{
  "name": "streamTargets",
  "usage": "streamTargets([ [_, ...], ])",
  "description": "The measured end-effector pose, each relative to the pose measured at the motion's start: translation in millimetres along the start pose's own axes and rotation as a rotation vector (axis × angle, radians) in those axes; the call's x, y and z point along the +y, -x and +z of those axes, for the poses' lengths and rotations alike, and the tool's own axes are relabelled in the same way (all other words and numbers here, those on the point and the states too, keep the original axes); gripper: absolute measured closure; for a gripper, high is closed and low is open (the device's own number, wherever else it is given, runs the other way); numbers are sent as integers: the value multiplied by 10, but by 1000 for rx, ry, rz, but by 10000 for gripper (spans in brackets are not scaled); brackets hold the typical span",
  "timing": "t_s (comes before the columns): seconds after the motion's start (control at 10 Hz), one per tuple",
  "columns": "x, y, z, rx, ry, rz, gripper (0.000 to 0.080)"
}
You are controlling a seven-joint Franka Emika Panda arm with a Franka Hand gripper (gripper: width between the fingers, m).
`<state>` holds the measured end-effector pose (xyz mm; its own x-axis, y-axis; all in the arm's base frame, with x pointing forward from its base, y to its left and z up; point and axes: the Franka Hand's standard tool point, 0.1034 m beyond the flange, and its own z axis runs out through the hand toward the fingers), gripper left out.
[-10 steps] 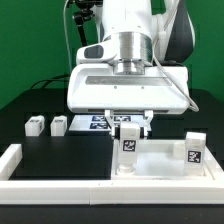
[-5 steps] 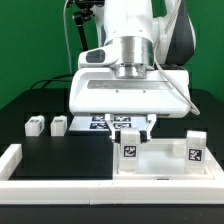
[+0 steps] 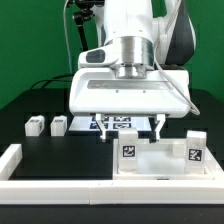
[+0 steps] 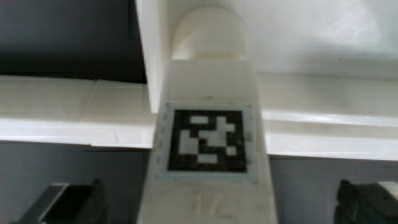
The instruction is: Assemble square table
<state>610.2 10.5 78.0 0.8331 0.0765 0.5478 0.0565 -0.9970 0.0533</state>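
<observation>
- I see the gripper [image 3: 131, 134] spread wide and holding nothing, its fingers [image 4: 73, 200] clear on either side of the tagged leg [image 3: 128, 151].
- That leg stands upright on the square table slab [image 3: 160, 163], at the near right.
- A second upright leg [image 3: 193, 150] stands at the slab's right end.
- A loose leg [image 3: 35, 126] and another loose leg [image 3: 59, 125] lie side by side, close together, at the exterior view's left.

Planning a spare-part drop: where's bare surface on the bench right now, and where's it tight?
Free: the black mat bounded by the two loose legs, the border wall and the tabletop. Crowded: the exterior view's right, where two upright legs stand on the tabletop and the open gripper straddles one.
</observation>
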Motion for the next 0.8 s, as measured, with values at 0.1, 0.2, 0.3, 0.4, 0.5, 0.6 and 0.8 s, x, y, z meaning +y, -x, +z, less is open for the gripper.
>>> streamTargets([
  [0.1,0,0,0,0,0,0,151],
  [0.2,0,0,0,0,0,0,151],
  [0.3,0,0,0,0,0,0,150],
  [0.4,0,0,0,0,0,0,150],
  [0.5,0,0,0,0,0,0,150],
  [0.6,7,3,1,-4,0,0,150],
  [0.8,173,-144,-91,-151,-31,35,150],
])
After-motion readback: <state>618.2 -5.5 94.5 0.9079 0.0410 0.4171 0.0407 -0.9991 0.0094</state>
